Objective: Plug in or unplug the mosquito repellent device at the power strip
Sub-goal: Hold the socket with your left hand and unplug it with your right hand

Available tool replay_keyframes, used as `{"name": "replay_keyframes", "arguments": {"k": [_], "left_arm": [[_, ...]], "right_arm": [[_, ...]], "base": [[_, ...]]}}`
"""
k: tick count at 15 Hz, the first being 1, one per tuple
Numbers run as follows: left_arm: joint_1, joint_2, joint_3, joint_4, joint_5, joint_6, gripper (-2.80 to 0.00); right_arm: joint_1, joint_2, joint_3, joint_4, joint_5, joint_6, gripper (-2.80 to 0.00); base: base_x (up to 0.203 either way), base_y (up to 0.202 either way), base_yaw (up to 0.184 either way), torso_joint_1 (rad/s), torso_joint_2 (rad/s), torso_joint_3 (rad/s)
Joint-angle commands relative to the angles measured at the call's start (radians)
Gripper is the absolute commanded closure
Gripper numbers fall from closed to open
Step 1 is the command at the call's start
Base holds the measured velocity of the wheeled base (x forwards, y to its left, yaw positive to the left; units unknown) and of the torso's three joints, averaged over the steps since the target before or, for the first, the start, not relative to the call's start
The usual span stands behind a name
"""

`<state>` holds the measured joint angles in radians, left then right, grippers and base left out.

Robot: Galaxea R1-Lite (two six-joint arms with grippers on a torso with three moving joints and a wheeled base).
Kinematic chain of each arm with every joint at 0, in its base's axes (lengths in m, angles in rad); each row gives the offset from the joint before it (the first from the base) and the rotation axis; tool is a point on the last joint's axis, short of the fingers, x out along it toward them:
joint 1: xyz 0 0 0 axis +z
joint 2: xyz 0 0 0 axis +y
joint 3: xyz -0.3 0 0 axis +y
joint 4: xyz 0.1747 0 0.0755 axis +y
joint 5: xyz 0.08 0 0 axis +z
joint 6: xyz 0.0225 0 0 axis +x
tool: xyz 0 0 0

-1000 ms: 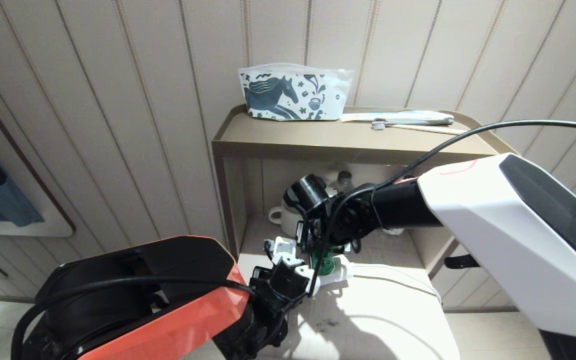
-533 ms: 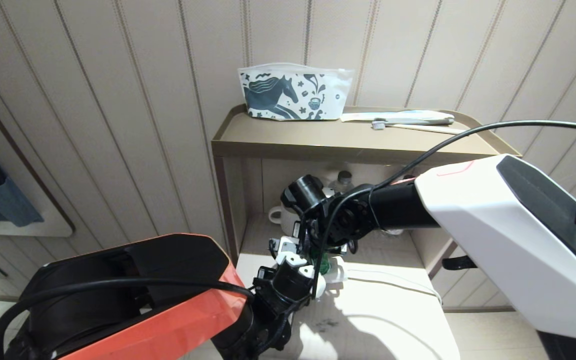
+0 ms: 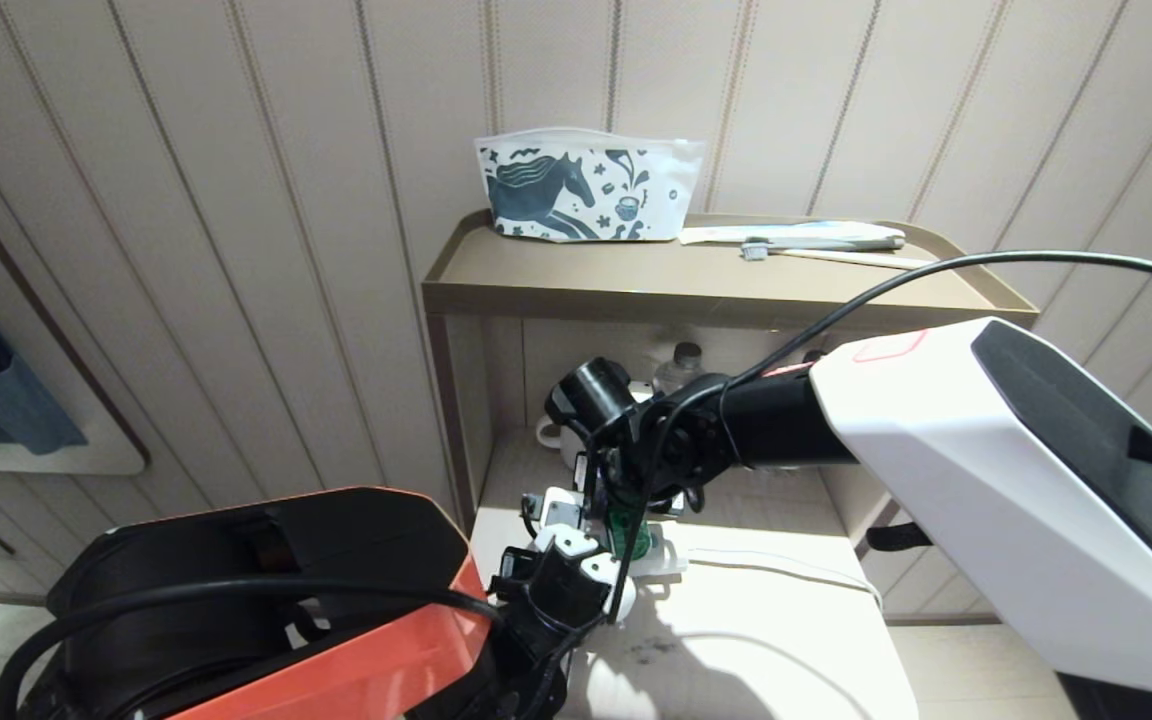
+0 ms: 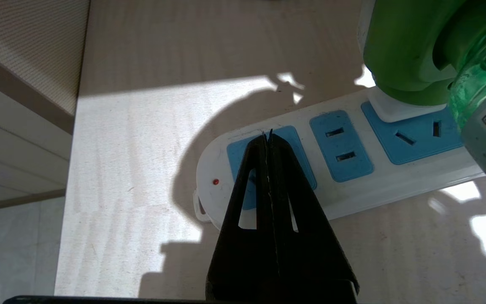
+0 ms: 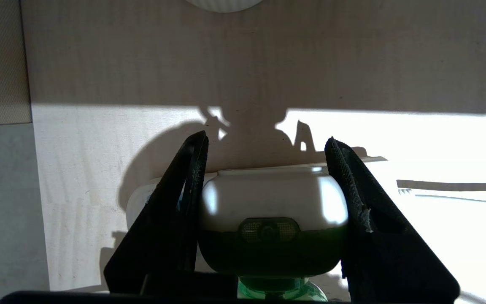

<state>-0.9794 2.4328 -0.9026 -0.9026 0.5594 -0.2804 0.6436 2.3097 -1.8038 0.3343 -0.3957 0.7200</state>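
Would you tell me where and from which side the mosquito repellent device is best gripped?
Grip the mosquito repellent device across its rounded white head, coming from the side facing away from the power strip. Its flanks fit between flat fingers, as the right claw shows, and the bottle is slippery.

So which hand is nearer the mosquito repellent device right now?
The right hand: its fingers sit on either side of the mosquito repellent device, plugged into the power strip. The left hand, shut, sits over the strip's far end panel, two sockets away.
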Motion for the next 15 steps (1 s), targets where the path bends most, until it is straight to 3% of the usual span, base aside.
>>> {"name": "replay_keyframes", "arguments": {"k": [1, 15], "left_arm": [[-0.036, 0.017, 0.004, 0.010, -0.002, -0.002, 0.00], [-0.037, 0.004, -0.006, 0.014, -0.005, 0.006, 0.00]], "right_arm": [[0.002, 0.001, -0.009, -0.012, -0.002, 0.006, 0.00], [-0.002, -0.055, -0.012, -0.003, -0.003, -0.060, 0.00]], "base": [[0.000, 0.000, 0.000, 0.000, 0.00, 0.000], [0.000, 0.000, 0.000, 0.000, 0.00, 0.000]]}}
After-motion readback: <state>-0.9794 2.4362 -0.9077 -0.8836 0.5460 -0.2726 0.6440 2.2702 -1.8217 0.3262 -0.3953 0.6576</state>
